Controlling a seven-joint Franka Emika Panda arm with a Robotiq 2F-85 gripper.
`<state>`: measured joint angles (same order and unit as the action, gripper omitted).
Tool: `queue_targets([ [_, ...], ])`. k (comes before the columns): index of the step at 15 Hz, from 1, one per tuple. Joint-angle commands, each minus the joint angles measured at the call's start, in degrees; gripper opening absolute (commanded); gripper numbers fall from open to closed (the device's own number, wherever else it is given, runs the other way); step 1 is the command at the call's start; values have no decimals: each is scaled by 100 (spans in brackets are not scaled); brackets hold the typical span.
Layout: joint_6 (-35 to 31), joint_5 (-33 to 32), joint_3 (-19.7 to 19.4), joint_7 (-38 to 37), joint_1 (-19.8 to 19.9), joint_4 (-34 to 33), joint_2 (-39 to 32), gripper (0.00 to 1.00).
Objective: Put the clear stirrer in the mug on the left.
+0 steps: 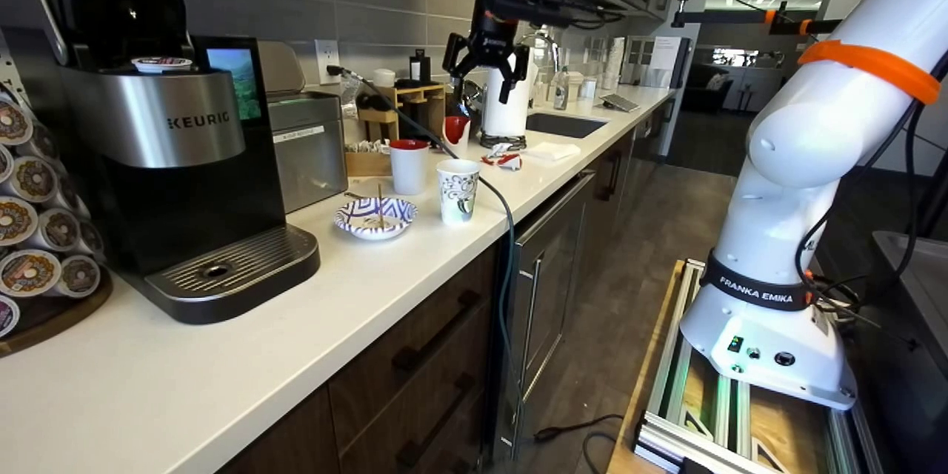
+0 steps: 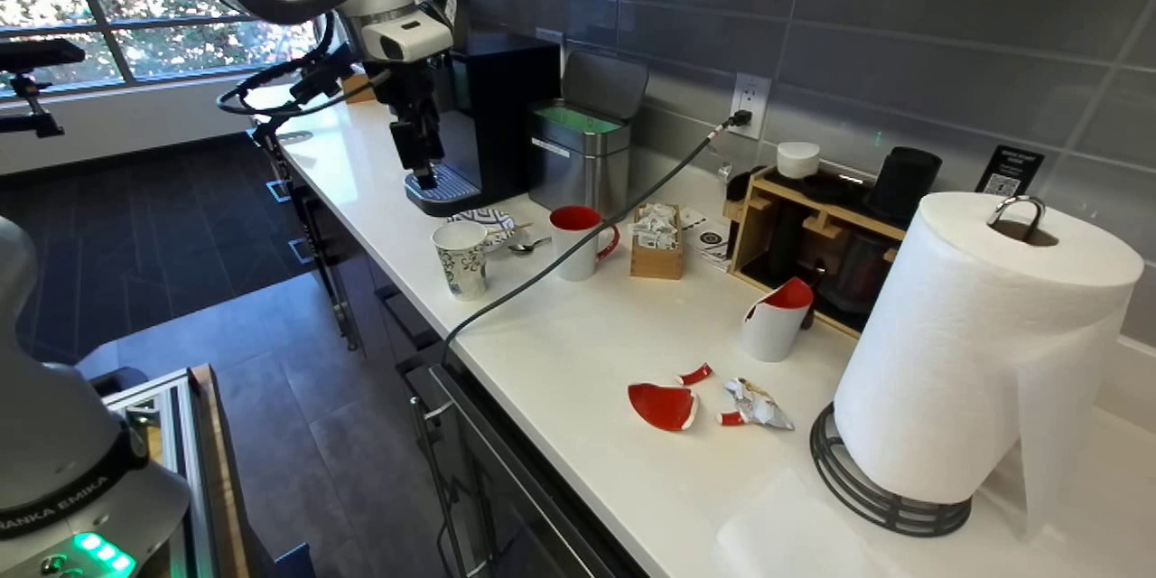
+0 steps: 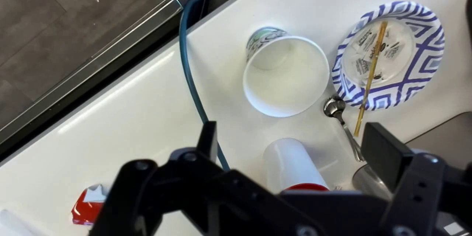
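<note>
My gripper (image 3: 293,134) hung empty, jaws spread wide, touching nothing. In the wrist view, a cable (image 3: 192,83) ran left of the near red-lined mug (image 3: 289,162) — a likely snag if I dropped carelessly. Far right, the stirrer (image 3: 371,72) (amber, really) lay across the patterned bowl (image 3: 424,61); a sloppy pinch risked taking the spoon (image 3: 335,107) too.

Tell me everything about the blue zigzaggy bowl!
The bowl is round, shallow and papery-looking, white with purple-blue zigzags around its sloping sides. It sits upright on the counter, near the patterned cup. A yellowish stirrer lies across it, one end poking past the rim. Small dark print shows inside, but what it's on is unclear.
</note>
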<state>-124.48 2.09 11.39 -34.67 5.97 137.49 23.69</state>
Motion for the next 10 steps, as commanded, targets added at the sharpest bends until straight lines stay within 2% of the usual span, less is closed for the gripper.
queue_targets([
  [1,-460,-761,473,-1235,13,-102,-715,100],
  [3,-338,-904,469,-1604,-129,-262,-1076,100],
  [4,-165,-747,338,-1296,-290,-378,-1223,100],
  [5,-354,-808,266,-1351,-331,-101,-875,100],
  [9,-346,-790,178,-1332,-440,-284,-1208,100],
  [10,-623,-762,177,-1474,-465,-240,-1244,100],
])
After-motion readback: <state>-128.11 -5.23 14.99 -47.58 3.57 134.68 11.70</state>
